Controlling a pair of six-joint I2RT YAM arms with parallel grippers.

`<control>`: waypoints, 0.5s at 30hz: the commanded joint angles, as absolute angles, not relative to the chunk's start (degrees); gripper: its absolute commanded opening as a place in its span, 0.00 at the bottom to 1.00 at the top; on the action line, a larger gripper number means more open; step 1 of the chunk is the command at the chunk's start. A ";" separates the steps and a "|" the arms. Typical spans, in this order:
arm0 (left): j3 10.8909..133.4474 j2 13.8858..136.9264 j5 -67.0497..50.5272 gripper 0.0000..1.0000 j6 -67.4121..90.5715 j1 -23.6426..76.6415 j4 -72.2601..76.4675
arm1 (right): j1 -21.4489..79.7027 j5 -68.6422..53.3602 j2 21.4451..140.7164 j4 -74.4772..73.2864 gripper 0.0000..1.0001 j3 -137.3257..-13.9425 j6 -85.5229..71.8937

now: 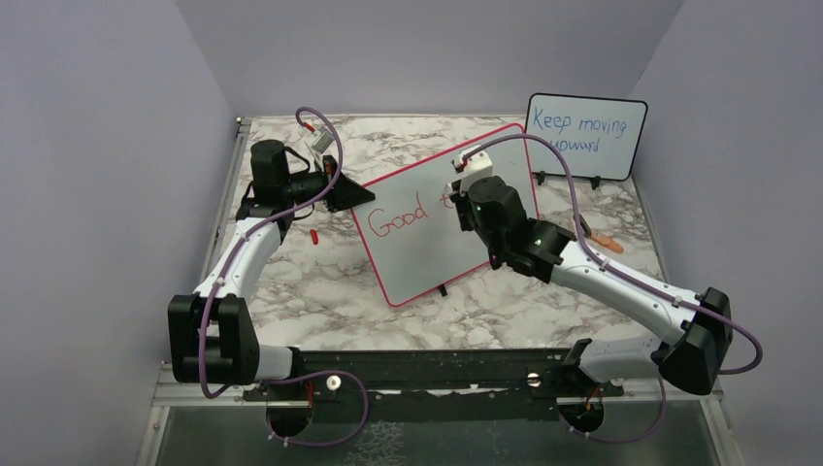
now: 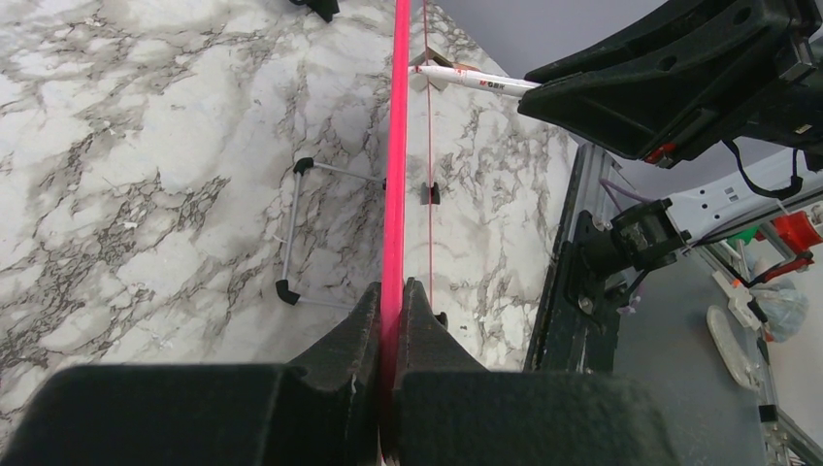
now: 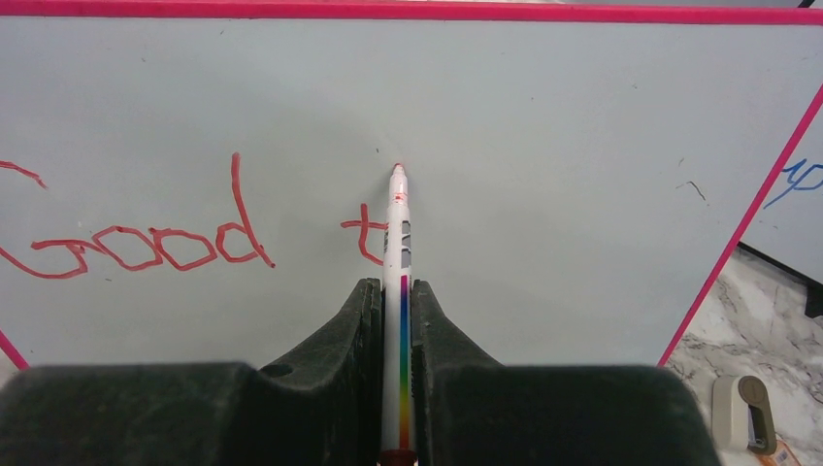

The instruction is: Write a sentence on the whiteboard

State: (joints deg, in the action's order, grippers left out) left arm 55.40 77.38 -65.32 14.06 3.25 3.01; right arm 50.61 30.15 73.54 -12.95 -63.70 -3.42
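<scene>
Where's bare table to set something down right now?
Free: the marble strip between the whiteboard and the base rail; also the back edge left of the small board. Crowded: around the left gripper and small red item, and under the right arm.

Top cam: the black-and-white right arm (image 1: 543, 248) sits over the big white whiteboard with the red-pink frame (image 1: 417, 262), so anything past the red handwritten "Good t" (image 1: 398, 218) is covered. Right wrist cam chops the G at the left edge, and the white rainbow-striped marker (image 3: 401, 233) vanishes between the black fingers (image 3: 345, 340) at its back end. Tiny red bit (image 1: 313, 235) on the marble table (image 1: 291, 282)? Too small to tell.
</scene>
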 commanded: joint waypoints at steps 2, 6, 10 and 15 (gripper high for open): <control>54.50 78.84 -65.22 0.00 9.14 5.10 -1.23 | 50.26 29.22 74.11 -13.02 0.01 -64.76 -3.86; 54.58 78.84 -65.24 0.00 9.11 5.10 -1.22 | 50.27 29.20 73.68 -15.19 0.01 -63.76 -4.94; 54.58 78.88 -65.22 0.00 9.08 5.10 -1.23 | 50.23 28.77 72.81 -16.76 0.01 -62.60 -6.07; 54.58 78.84 -65.14 0.00 9.14 5.10 -1.21 | 50.25 27.93 72.17 -18.33 0.01 -61.54 -7.22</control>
